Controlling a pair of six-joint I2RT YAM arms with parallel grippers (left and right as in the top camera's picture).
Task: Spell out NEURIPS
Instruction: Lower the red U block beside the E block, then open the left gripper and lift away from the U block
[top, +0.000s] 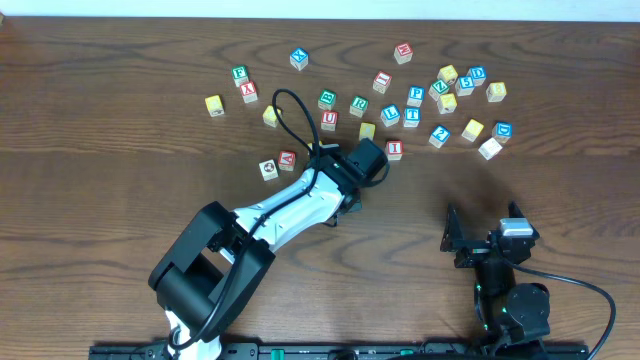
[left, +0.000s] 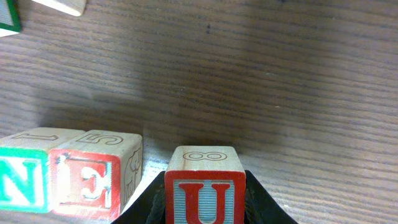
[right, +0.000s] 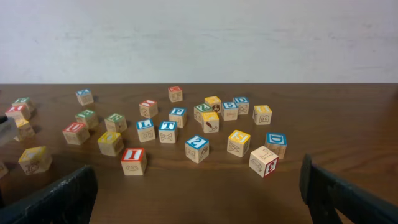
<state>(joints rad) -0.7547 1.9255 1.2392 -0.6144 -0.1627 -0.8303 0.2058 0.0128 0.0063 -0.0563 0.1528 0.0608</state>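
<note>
In the left wrist view my left gripper (left: 205, 205) is shut on the red U cube (left: 205, 186), with black fingers on both its sides. To its left the green N cube (left: 22, 180) and the red E cube (left: 87, 183) stand side by side and touching. A narrow gap separates E from U. From overhead the left arm's wrist (top: 362, 160) hides these cubes. The red I cube (top: 394, 149), green R cube (top: 358, 105) and blue P cube (top: 416, 95) lie loose. My right gripper (top: 485, 228) is open and holds nothing.
Several loose letter cubes are scattered across the far half of the table (top: 120, 200), among them another red U-faced cube (top: 329, 120) and a blue S cube (right: 230, 109). Two cubes (top: 278, 165) sit just left of the left arm. A cable (top: 285, 110) loops over the cubes.
</note>
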